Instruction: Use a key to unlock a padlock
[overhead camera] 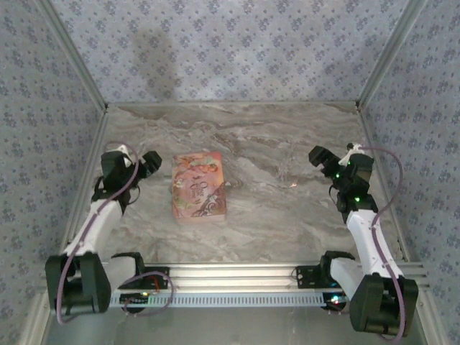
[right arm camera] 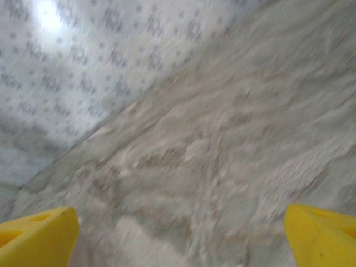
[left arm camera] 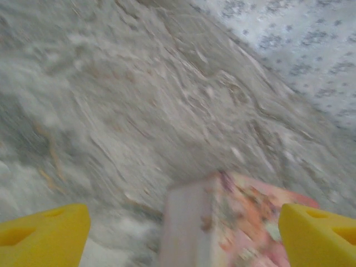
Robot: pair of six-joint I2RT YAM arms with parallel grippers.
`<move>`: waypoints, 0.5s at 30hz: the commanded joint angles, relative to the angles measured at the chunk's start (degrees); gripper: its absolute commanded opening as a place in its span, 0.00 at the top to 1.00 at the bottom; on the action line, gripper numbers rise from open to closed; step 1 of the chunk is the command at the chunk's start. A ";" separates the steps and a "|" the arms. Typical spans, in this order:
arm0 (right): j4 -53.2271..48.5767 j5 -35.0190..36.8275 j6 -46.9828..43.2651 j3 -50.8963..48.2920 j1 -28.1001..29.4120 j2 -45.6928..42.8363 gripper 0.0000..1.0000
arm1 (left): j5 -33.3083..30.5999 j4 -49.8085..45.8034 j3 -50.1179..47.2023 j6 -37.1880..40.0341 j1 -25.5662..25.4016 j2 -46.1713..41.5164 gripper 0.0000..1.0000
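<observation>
On table (overhead camera: 287, 215), pink box (overhead camera: 199, 185) sits just beside spread L fingers (left arm camera: 41, 236).

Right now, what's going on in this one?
Neither arm is handling anything. The left gripper hovers open and empty just left of a pink patterned box lying flat on the marble table, without touching it. The right gripper is also open and empty, over bare table on the right side. The unlocking has not yet started.

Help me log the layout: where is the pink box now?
In the top view the pink box lies flat on the marble table, left of centre, just beside the left gripper, far from the right gripper.
</observation>
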 commanded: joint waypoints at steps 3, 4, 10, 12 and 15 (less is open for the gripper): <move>-15.48 -6.40 -0.49 0.58 5.53 -5.50 0.06 | -2.66 -13.39 -7.70 -12.04 -10.83 -16.32 0.12; -16.48 -6.40 -0.47 0.05 6.61 -6.38 0.07 | -3.83 -14.62 -9.04 -13.50 -12.85 -18.77 0.13; -19.24 -3.39 0.81 -3.33 14.00 -10.12 0.09 | -8.76 -24.25 -13.66 -20.10 -22.00 -30.06 0.15; -18.74 -1.88 1.13 -3.97 16.77 -10.05 0.09 | -8.59 -22.78 -15.94 -22.07 -24.27 -31.03 0.15; -18.80 0.10 1.14 -3.49 20.13 -9.22 0.10 | -10.17 -20.34 -17.52 -23.28 -27.18 -30.46 0.15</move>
